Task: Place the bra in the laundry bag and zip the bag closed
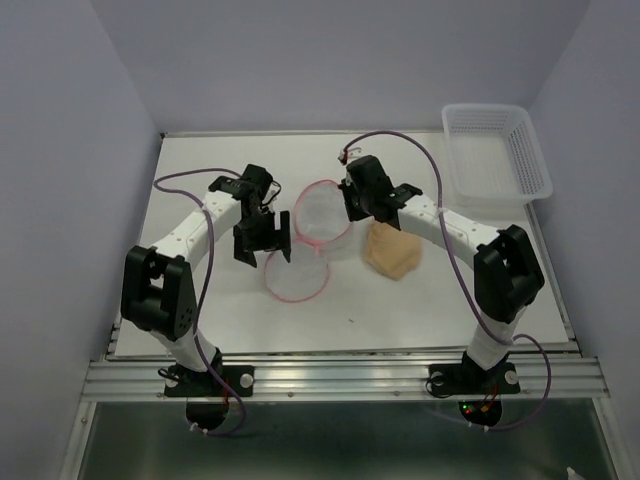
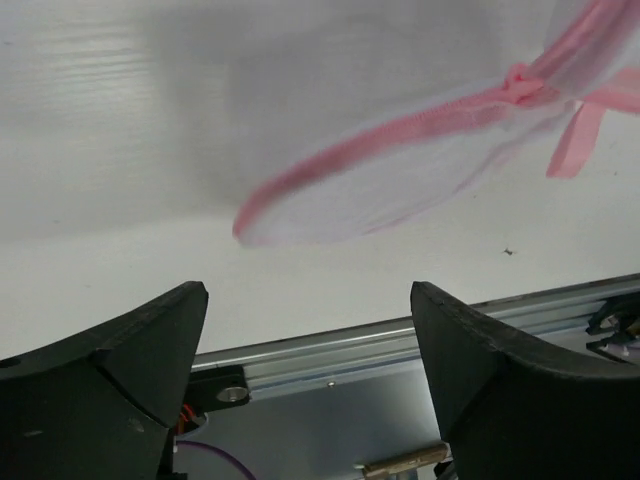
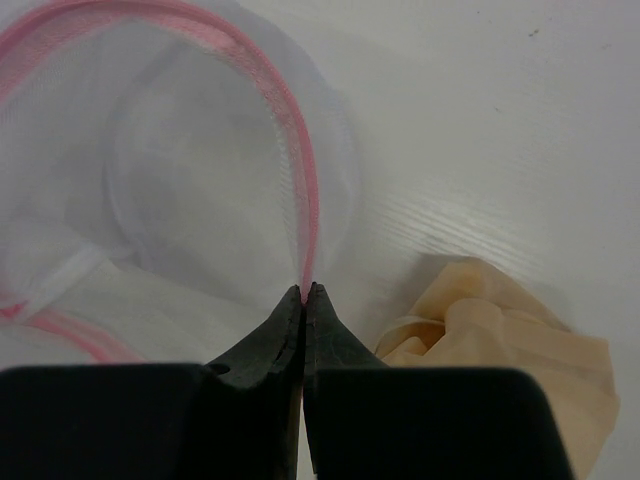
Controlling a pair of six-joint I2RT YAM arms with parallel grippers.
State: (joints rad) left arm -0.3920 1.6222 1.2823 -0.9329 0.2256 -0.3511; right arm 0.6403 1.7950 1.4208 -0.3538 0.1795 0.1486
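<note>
Though apart, bra (image 3: 500,350) beside end effector (image 3: 305,292)

White desk (image 1: 400,310), faintly wood-grained, enclosed on three sides by pale lilac walls (image 1: 340,60). Aluminium rail (image 1: 350,378) fitted along near edge. White lattice basket (image 1: 535,160) set at far right corner. Grey floor (image 1: 350,440) seen below. Evenly lit.

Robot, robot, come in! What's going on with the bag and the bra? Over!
Left gripper open, empty. Right gripper shut on laundry bag rim, bag unzipped. Bra lying outside, beside it. Nothing in the way.
</note>
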